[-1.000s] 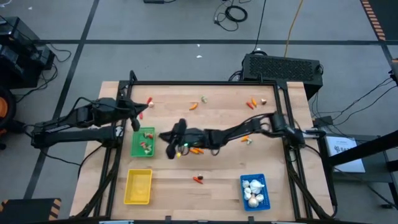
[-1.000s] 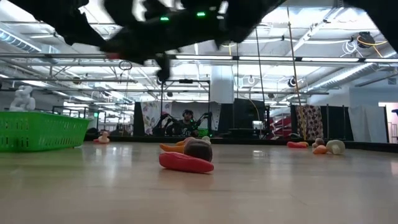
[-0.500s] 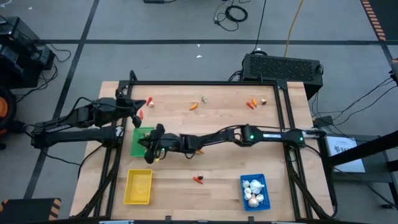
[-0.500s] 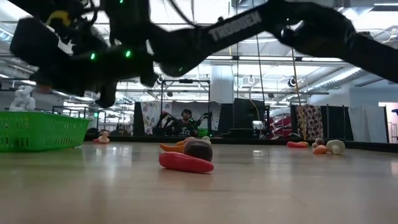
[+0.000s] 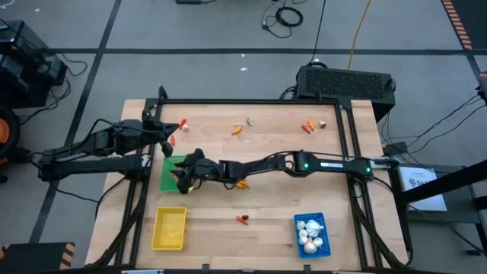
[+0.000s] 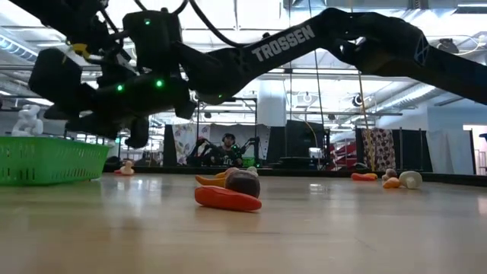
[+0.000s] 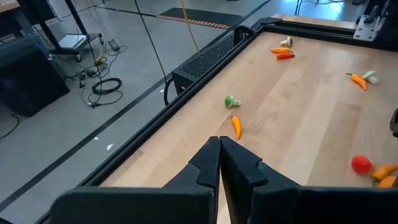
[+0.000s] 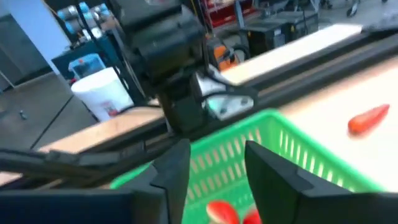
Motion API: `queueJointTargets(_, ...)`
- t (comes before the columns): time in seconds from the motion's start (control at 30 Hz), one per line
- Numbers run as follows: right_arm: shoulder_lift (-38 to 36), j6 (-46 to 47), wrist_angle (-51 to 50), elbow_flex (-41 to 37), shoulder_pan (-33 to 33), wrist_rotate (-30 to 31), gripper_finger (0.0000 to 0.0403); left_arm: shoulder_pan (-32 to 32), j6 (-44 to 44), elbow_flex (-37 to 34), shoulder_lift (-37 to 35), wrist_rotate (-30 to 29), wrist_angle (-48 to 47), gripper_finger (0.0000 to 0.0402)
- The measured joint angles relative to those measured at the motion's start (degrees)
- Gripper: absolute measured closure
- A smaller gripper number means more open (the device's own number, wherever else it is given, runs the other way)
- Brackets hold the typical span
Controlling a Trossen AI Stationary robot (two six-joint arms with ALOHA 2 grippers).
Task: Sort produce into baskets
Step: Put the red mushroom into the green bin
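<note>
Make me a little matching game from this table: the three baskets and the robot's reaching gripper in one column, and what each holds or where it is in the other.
Things:
1. green basket
2. yellow basket
3. blue basket
4. right gripper

States:
A. holds white garlic bulbs
B. no produce seen inside
C. open, above the green basket
D. holds small red pieces

Pairs: 1-D, 2-B, 3-A, 4-C
</note>
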Motion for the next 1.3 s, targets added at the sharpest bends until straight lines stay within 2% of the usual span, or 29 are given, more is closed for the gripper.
queueJointTargets(0.17,-1.5,-3.0,-4.8,0.0,-0.8,-4.0,0.0226,0.0,-1.8,0.0,0.0,0.0,-0.9,0.0385)
queueJointTargets(0.27,-5.5,-6.1,-12.9,0.0,-1.3,-4.1,0.0219,0.0,-4.0,0.0,0.0,-0.1,-3.4,0.0385)
queueJointTargets(0.43,-14.5,-11.4,-29.6,0.2,-1.9,4.6,0.0218,0.0,-8.4,0.0,0.9,-1.9,-3.6,0.0385)
queueJointTargets(0.67,-24.0,-15.5,-65.7,-0.2,-2.3,15.0,0.0218,2.4,-11.3,0.0,7.2,-4.2,-5.2,0.0385)
queueJointTargets(0.83,-30.8,-7.1,-89.4,0.2,-2.0,24.1,0.0218,8.2,-8.9,0.4,16.6,-0.7,-5.4,0.0385)
queueJointTargets(0.97,-33.8,5.9,-106.1,-0.2,1.2,39.4,0.0218,13.9,-3.5,1.0,23.1,2.0,-3.0,0.0385)
queueJointTargets(1.03,-37.3,8.4,-105.2,-2.7,3.4,44.9,0.0218,16.9,-2.0,1.0,26.1,5.0,-2.7,0.0385)
queueJointTargets(1.17,-46.7,8.5,-102.6,-13.5,6.7,45.1,0.0218,24.4,-0.2,1.0,31.4,11.7,-2.2,0.0385)
queueJointTargets(1.23,-51.1,11.1,-102.6,-21.5,7.6,44.0,0.0218,27.6,1.7,0.9,32.9,15.5,-1.9,0.0385)
queueJointTargets(1.3,-56.7,11.3,-97.5,-30.9,8.2,41.7,0.0218,30.1,3.1,0.9,34.2,18.8,-0.8,0.0385)
